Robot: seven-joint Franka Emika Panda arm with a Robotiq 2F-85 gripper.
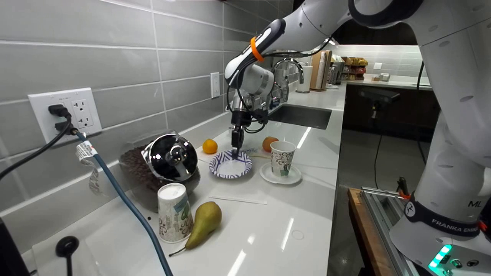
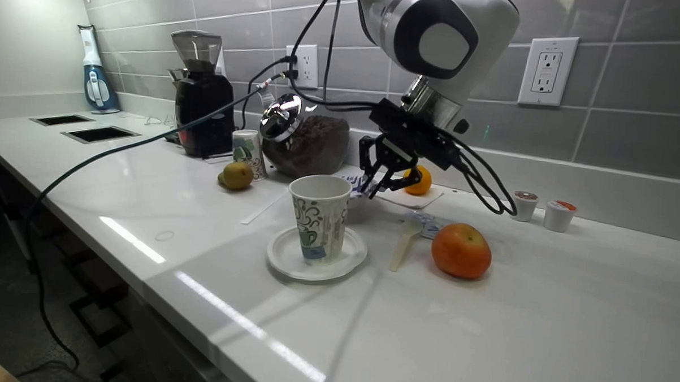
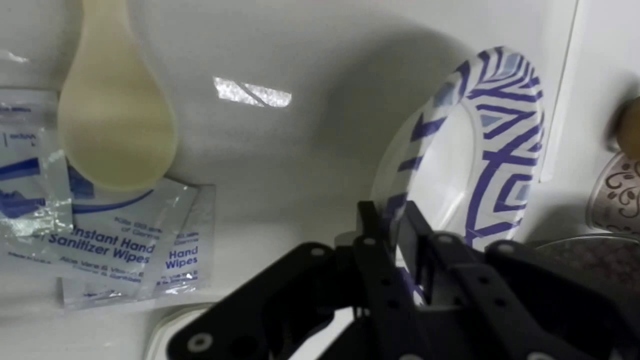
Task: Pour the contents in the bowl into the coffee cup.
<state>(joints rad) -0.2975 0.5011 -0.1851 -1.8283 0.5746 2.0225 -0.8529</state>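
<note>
Arm (image 1: 295, 32) arches over from the right in an exterior view, its highest part cut off at the top, and slopes down to the far left with its gripper (image 3: 394, 207) pointing at the counter (image 1: 303, 203). The fingers (image 3: 370, 225) stand close together, one on each side of the far rim of the bowl (image 1: 230, 175); whether they press on it I cannot tell. The bowl looks tilted towards the near side, between the jar (image 1: 142, 168) at left and the plate (image 1: 266, 174) at right; how its base meets the counter is hard to make out. In an exterior view the coffee cup (image 2: 321, 220), upright on the plate, hides much of the bowl, and its own wall conceals what it holds. In the wrist view the fingers cover part of the bowl, whose visible bottom is white; the spoon (image 3: 117, 125), the jar and a second cup (image 3: 620, 195) are cut off.
</note>
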